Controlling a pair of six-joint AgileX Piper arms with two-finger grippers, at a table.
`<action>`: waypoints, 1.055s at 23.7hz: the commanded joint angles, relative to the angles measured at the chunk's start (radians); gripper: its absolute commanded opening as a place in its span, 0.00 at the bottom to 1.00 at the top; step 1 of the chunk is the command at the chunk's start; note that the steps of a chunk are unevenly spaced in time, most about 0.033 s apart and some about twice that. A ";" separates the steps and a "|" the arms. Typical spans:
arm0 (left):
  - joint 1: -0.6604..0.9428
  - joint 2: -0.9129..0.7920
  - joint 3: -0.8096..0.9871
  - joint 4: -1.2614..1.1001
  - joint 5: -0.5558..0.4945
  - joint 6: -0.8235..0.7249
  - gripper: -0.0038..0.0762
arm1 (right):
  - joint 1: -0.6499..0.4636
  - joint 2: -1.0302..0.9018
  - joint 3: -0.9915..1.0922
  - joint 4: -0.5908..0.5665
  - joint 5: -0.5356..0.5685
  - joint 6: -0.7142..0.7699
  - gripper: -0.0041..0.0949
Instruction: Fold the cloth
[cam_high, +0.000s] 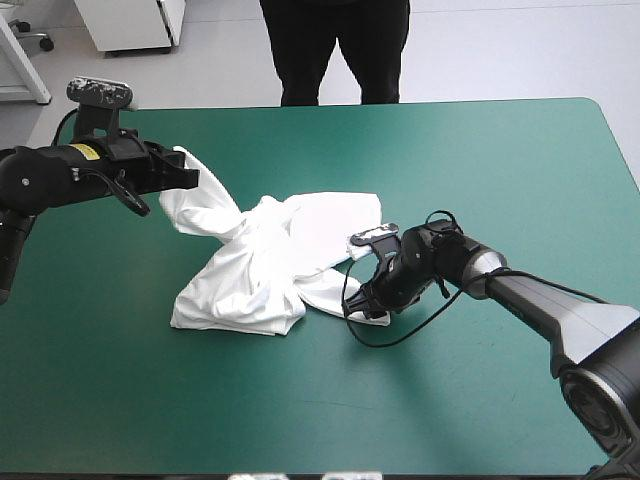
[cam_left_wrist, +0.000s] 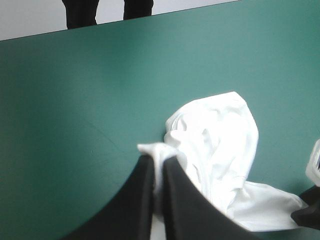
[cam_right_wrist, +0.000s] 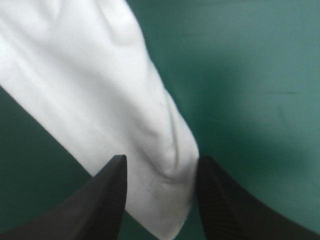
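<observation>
The white T-shirt (cam_high: 262, 268) lay crumpled near the middle of the table (cam_high: 500, 150), on its teal-green cover, bunched into a twisted heap with one end drawn up toward the table's left side. The left hand (cam_high: 190, 178), reaching in from the left and held above the table, was clamped on that raised end. In the left wrist view its black fingers (cam_left_wrist: 142, 200) stood all but together in a narrow arch. A small tuft of white cloth was pinched between them and poked out past the tips, with the rest of the garment spilling down onto the cover ahead. The right hand (cam_high: 368, 305) was low at the heap's right-hand edge, on the near side, its fingers (cam_right_wrist: 107, 200) apart. The right wrist view showed them straddling a flat strip of the cloth that ran out ahead between them, with bare cover on both sides; whether the fingertips touched the table could not be told
</observation>
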 joint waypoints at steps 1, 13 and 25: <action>0.000 -0.034 -0.035 -0.037 -0.053 -0.004 0.04 | 0.051 -0.012 0.016 0.024 -0.031 -0.009 0.46; 0.000 -0.034 -0.035 -0.034 -0.036 -0.004 0.04 | 0.078 -0.012 -0.023 -0.093 0.003 0.138 0.02; 0.000 -0.034 -0.035 -0.034 -0.044 0.004 0.04 | -0.017 -0.302 -0.284 -0.413 0.130 0.218 0.02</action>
